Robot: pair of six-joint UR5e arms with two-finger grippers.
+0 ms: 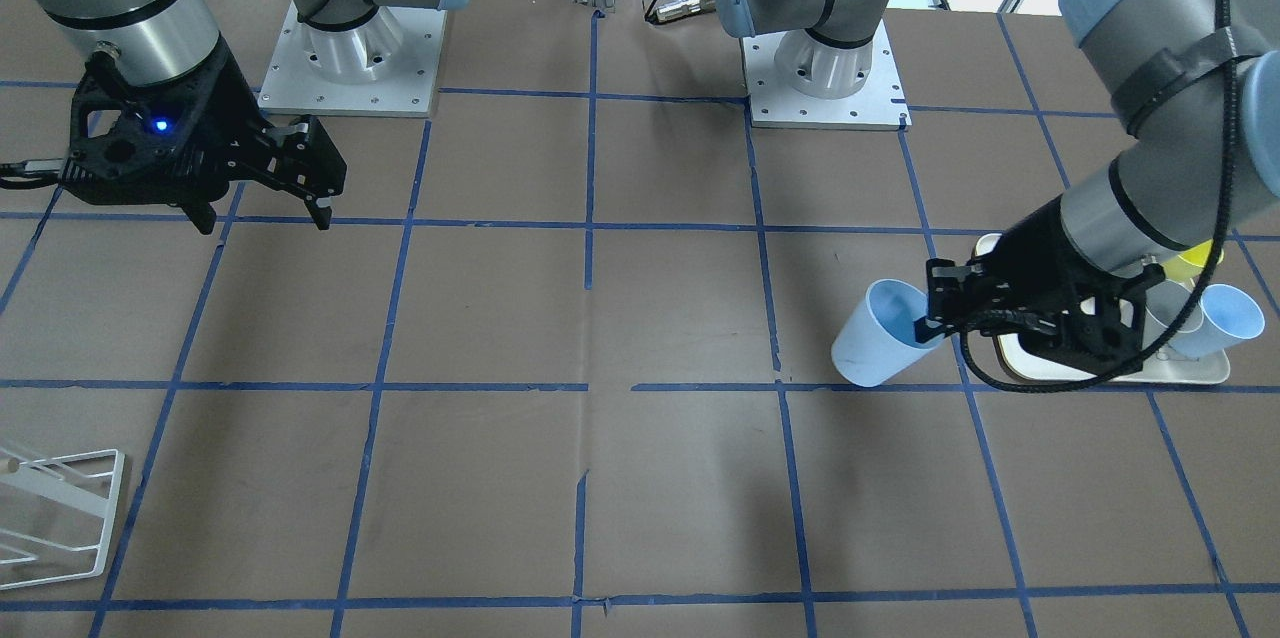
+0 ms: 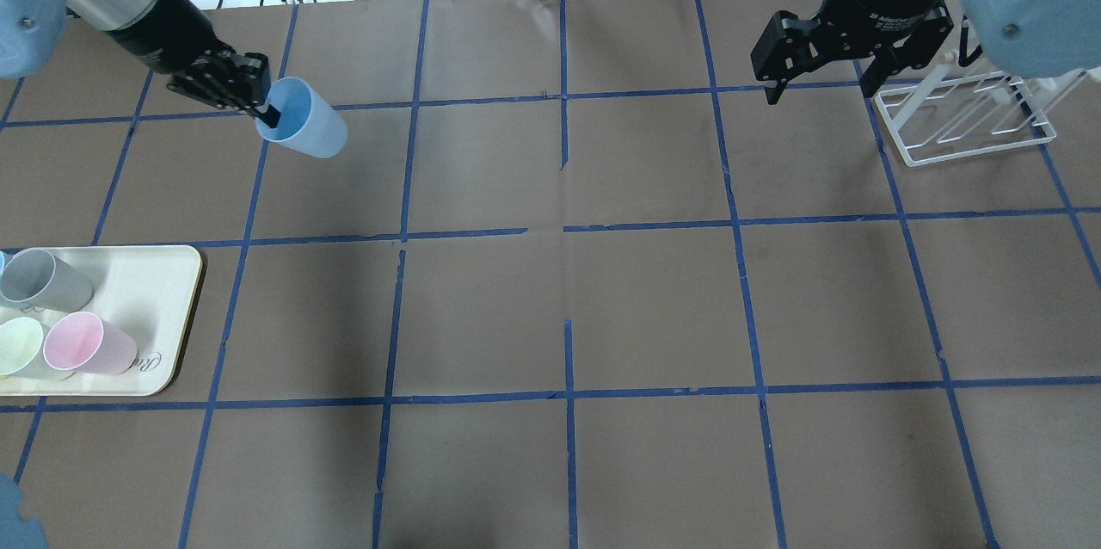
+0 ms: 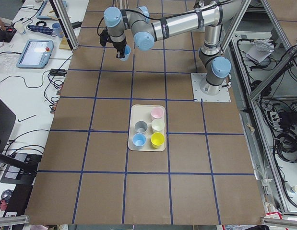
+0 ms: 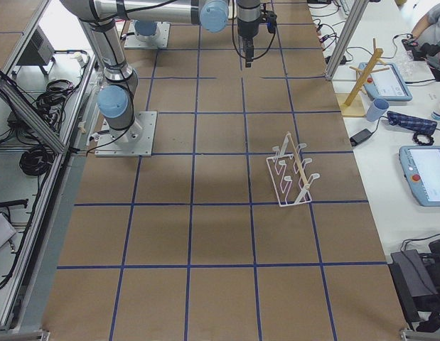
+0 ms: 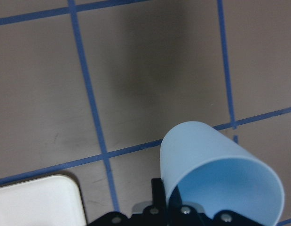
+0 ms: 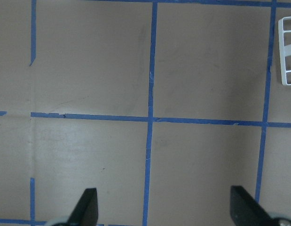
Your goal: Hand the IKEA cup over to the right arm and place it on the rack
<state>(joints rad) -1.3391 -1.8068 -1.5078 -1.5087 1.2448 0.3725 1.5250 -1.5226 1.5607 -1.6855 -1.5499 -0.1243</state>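
My left gripper [image 2: 268,114] is shut on the rim of the pale-blue IKEA cup [image 2: 303,131], one finger inside it and one outside. It holds the cup tilted above the table, far left. The cup also shows in the front view [image 1: 872,348], where the left gripper [image 1: 925,328] is beside the tray, and in the left wrist view [image 5: 220,174]. My right gripper [image 2: 820,93] is open and empty, hanging just left of the white wire rack [image 2: 972,114]. It also shows in the front view [image 1: 263,218]. The rack stands empty [image 4: 291,177].
A cream tray [image 2: 163,274] at the near left holds a grey cup [image 2: 39,282], a pink cup [image 2: 86,344] and a pale-green cup [image 2: 21,347]. A second blue cup [image 1: 1225,318] and a yellow cup [image 3: 157,140] are on it too.
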